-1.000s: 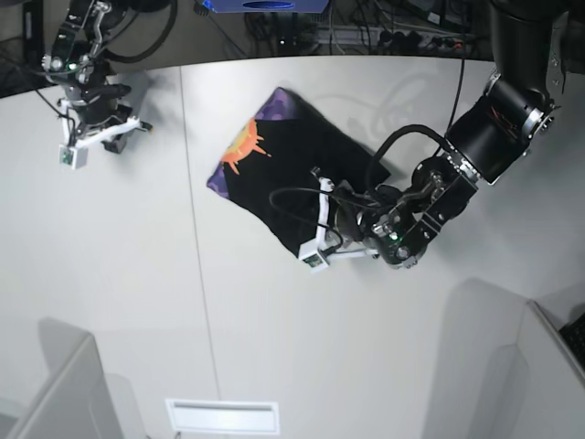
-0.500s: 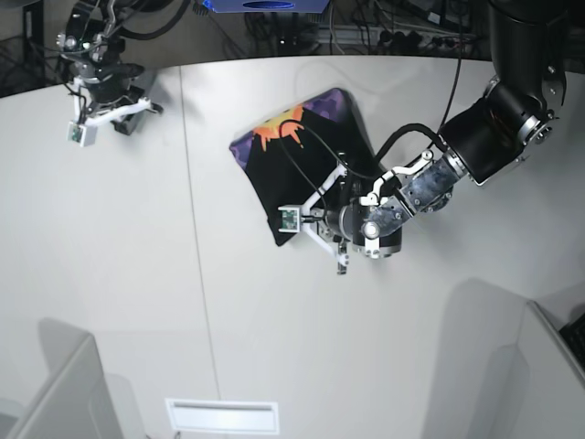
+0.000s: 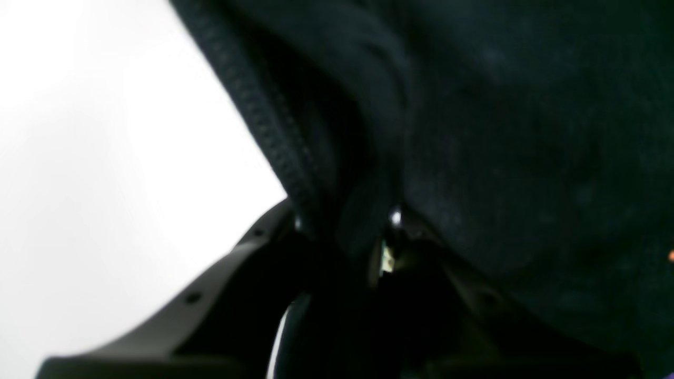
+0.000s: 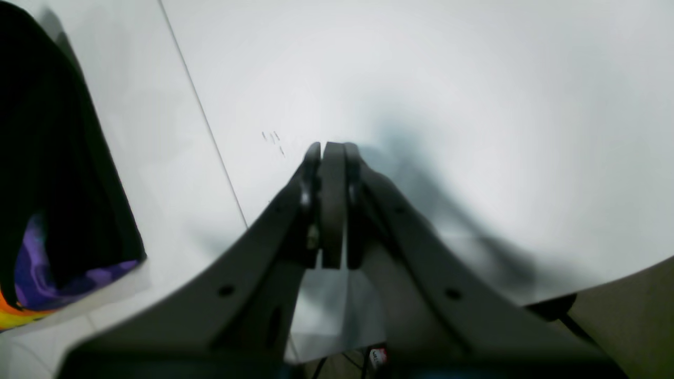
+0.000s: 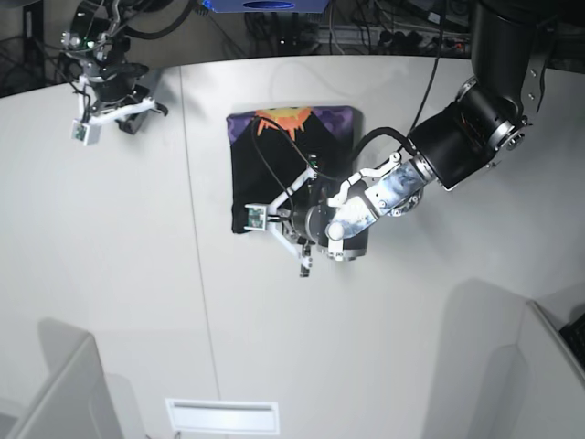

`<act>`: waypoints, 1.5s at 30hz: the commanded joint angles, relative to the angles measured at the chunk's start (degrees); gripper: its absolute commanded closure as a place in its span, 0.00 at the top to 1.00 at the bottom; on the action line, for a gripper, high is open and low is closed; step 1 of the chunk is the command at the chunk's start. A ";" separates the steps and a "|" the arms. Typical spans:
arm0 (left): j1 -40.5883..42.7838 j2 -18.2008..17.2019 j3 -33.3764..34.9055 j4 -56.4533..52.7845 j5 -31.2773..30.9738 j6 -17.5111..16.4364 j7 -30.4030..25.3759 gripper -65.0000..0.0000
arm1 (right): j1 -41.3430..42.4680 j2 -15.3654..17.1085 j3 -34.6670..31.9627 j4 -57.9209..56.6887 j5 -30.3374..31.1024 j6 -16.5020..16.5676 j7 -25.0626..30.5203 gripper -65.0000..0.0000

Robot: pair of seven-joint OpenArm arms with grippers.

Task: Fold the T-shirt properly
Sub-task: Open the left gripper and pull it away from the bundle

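My left gripper (image 5: 291, 222) is pinched on the near edge of the T-shirt (image 5: 285, 165); in the left wrist view the black cloth and its stitched hem (image 3: 263, 121) run down between my jaws and fill most of the picture. My left arm (image 5: 430, 160) reaches in low across the table (image 5: 110, 274) from the far side. The T-shirt lies folded into a compact dark rectangle near the table's middle, with the orange and purple print (image 5: 288, 119) showing along its far edge. My right gripper (image 4: 326, 158) has its jaws pressed together on nothing, hovering over bare table well away from the shirt, whose printed corner (image 4: 31, 263) shows at the edge of that wrist view
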 commanded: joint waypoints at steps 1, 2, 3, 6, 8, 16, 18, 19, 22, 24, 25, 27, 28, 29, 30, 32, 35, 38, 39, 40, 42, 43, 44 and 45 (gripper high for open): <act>-1.68 0.77 -0.50 0.55 -0.31 -0.30 -0.71 0.00 | -0.17 0.22 0.25 1.07 0.19 0.21 1.22 0.00; -1.76 1.20 -0.50 0.20 -0.31 -0.30 -0.71 0.00 | -0.17 0.22 0.25 1.07 0.10 0.21 1.22 0.00; -1.85 1.20 -0.50 0.11 -0.31 -0.30 -0.71 0.00 | -0.17 0.22 0.25 1.07 0.10 0.21 1.22 0.00; -2.20 1.20 -0.50 -0.16 -0.31 -0.30 -0.62 0.00 | -0.17 0.22 0.25 1.07 0.19 0.21 1.22 0.00; -2.20 0.94 -0.50 -0.24 -0.31 -0.30 -0.53 0.00 | -0.17 0.22 0.25 1.07 0.10 0.21 1.22 0.00; -2.64 0.77 -1.03 -0.24 -0.31 -0.30 -0.53 0.00 | 0.09 0.22 -0.02 1.07 0.19 0.21 1.22 0.00; -2.64 0.77 -1.12 -0.24 -0.31 -0.30 -0.53 0.00 | 0.18 0.14 -0.10 1.07 0.19 0.21 1.22 0.00; -2.64 0.85 -1.12 -0.24 -0.31 -0.30 -0.53 0.00 | 0.18 0.14 -0.19 1.07 0.19 0.21 1.22 0.00; -2.64 0.94 -1.12 -0.24 -0.31 -0.30 -0.53 0.00 | 0.18 0.14 -0.19 1.07 0.19 0.21 1.22 0.00; -2.64 1.03 -1.12 -0.24 -0.31 -0.30 -0.53 0.20 | 0.00 0.14 -0.19 1.07 0.19 0.21 1.22 0.00; -2.73 1.03 -1.20 -0.24 -0.31 -0.30 -0.53 0.30 | 0.00 0.14 -0.19 1.07 0.19 0.21 1.22 0.00; -3.70 1.12 -1.12 -0.24 -0.31 -0.30 -0.53 0.47 | -0.08 0.14 -0.19 1.07 0.19 0.21 1.22 0.00; -4.14 1.20 -1.12 -0.24 -0.31 -0.30 -0.53 0.55 | -0.17 0.14 -0.19 1.07 0.19 0.21 1.22 0.00; -4.58 1.20 -1.20 -0.24 -0.40 -0.30 -0.53 0.62 | -0.17 0.14 -0.19 1.07 0.19 0.21 1.22 0.00; -4.75 1.20 -1.29 -0.24 -0.40 -0.30 -0.53 0.67 | -0.17 0.14 -0.19 1.07 0.19 0.21 1.22 0.00; -6.69 1.29 -1.38 0.02 -0.40 -0.30 -0.53 0.76 | -0.26 0.14 -0.19 1.07 0.19 0.21 1.04 0.00; -8.53 1.29 -4.55 1.34 -0.67 -0.30 -0.53 0.80 | -0.52 0.14 -0.28 1.07 0.19 0.21 1.04 0.00; -8.01 1.20 -12.55 4.94 -0.75 -0.30 -0.27 0.80 | -0.52 0.31 -0.28 1.07 0.19 0.21 1.04 0.00; -6.95 0.94 -15.62 6.61 -0.49 -0.30 -0.18 0.80 | -0.61 0.31 -0.28 1.07 0.10 0.21 1.04 0.00; -5.90 0.77 -18.70 8.81 -0.40 -0.30 -0.18 0.79 | -0.61 0.49 -0.28 1.07 0.10 0.21 1.04 0.00; -2.64 0.59 -24.50 13.21 -0.40 -0.30 -0.18 0.79 | -0.88 0.66 -0.37 1.07 0.01 0.83 1.04 0.00; -0.18 -0.11 -27.75 15.58 -0.40 -0.30 -0.18 0.77 | -0.96 0.66 -0.37 1.16 -0.08 2.23 1.04 0.00; 2.54 -1.70 -30.92 18.04 -0.31 -0.30 -0.18 0.71 | -0.96 0.66 -0.37 1.16 -0.17 4.08 1.13 0.00; 5.27 -2.84 -33.56 20.42 -0.31 -0.30 -0.18 0.62 | -0.96 0.66 -0.19 1.16 -0.17 6.01 1.13 0.00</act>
